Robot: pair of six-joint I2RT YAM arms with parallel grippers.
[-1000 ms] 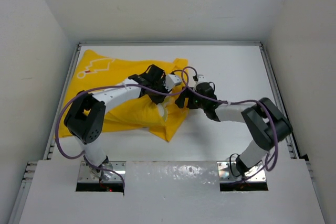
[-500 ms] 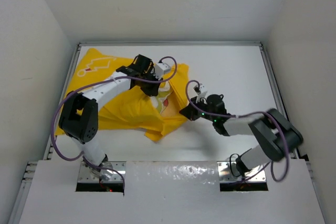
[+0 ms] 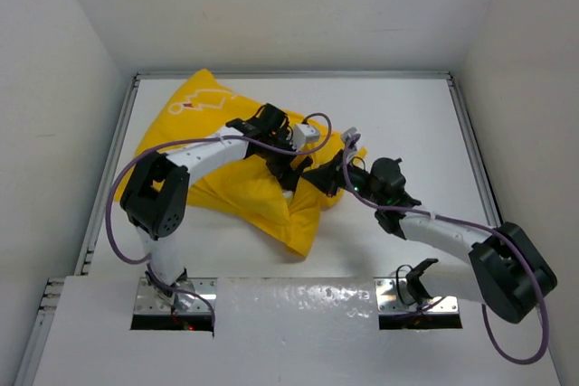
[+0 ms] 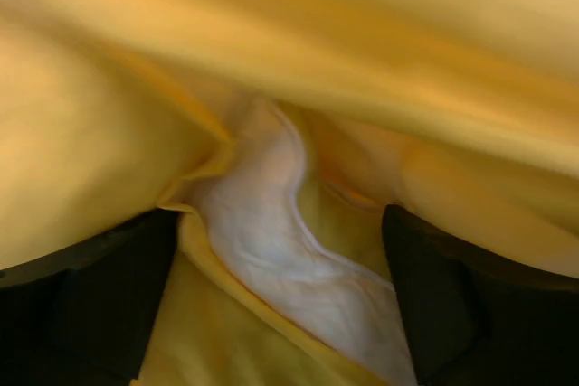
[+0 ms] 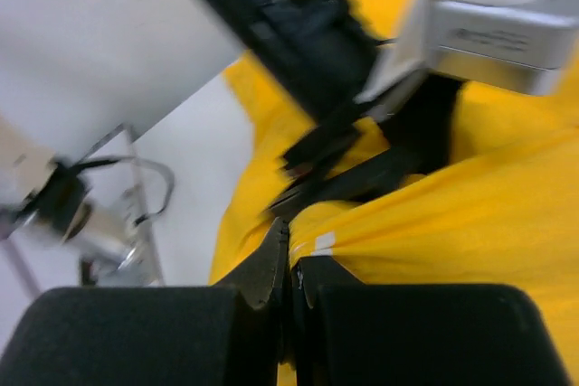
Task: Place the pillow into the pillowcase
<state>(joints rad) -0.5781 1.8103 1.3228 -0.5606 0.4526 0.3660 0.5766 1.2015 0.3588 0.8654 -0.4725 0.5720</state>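
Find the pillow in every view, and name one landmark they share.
Top external: a small cream patch in the pillowcase fold, just under the grippers.
Left wrist: pillow at centre, a cream strip among yellow folds.
Right wrist: not visible.
Shared landmark: the yellow pillowcase, in all three.

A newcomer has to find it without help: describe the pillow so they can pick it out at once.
On the white table, a bright yellow pillowcase lies bunched on the left side. In the left wrist view, the pillow is the cream-white strip peeking through its folds, between the left gripper's dark jaws. It is the only pale, soft patch amid yellow fabric.
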